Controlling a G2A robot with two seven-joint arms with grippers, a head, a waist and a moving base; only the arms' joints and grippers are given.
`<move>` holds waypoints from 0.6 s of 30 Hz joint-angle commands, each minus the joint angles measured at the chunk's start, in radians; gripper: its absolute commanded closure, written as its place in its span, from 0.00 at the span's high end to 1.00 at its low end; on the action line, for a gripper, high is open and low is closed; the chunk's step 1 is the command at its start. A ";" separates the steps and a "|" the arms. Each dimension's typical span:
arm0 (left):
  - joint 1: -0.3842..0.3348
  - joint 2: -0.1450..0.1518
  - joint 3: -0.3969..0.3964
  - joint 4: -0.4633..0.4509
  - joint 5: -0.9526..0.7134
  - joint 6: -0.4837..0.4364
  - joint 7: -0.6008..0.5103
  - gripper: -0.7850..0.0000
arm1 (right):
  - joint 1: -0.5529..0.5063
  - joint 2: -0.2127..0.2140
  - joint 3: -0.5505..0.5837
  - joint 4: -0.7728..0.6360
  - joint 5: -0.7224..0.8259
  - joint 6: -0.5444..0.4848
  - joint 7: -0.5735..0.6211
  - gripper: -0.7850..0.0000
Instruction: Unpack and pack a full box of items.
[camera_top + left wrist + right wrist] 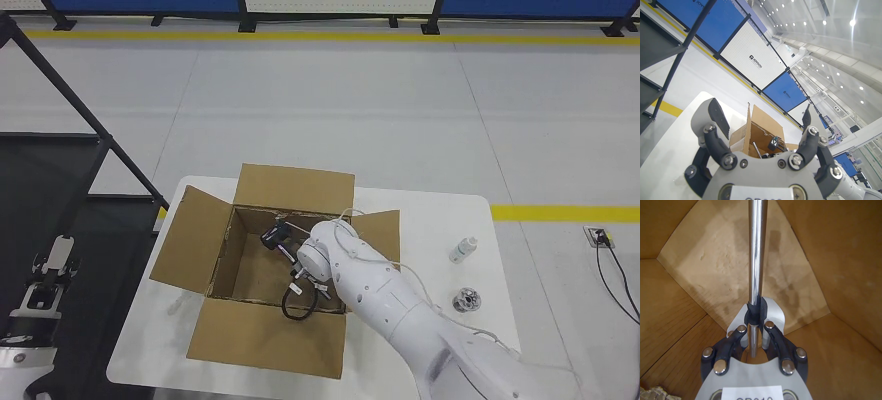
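The right claw (755, 311) is deep inside the open cardboard box (295, 187) on the desk (440, 215), pinching a shiny metal rod (755, 256) near one end, over the almost bare box floor. A small bottle (463, 249) and a round metal piece (465, 299) lie outside, so I judge this is the unpacking step. Next the right claw opens and lets go of the rod inside the box. The left claw (761, 111) hangs spread beside the desk, apart from the box.
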 commanded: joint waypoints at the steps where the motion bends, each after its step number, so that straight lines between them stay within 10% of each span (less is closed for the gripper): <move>1: 0.000 0.000 0.000 0.000 0.000 0.000 0.000 1.00 | 0.005 -0.015 0.001 0.043 0.012 -0.011 -0.010 0.00; 7: 0.000 0.000 0.000 0.000 0.000 0.000 0.000 1.00 | 0.024 -0.047 0.009 0.132 0.035 -0.034 -0.030 0.44; 18: 0.000 0.000 0.000 0.000 0.000 0.000 0.000 1.00 | 0.063 -0.060 0.039 0.186 0.063 -0.116 -0.069 0.46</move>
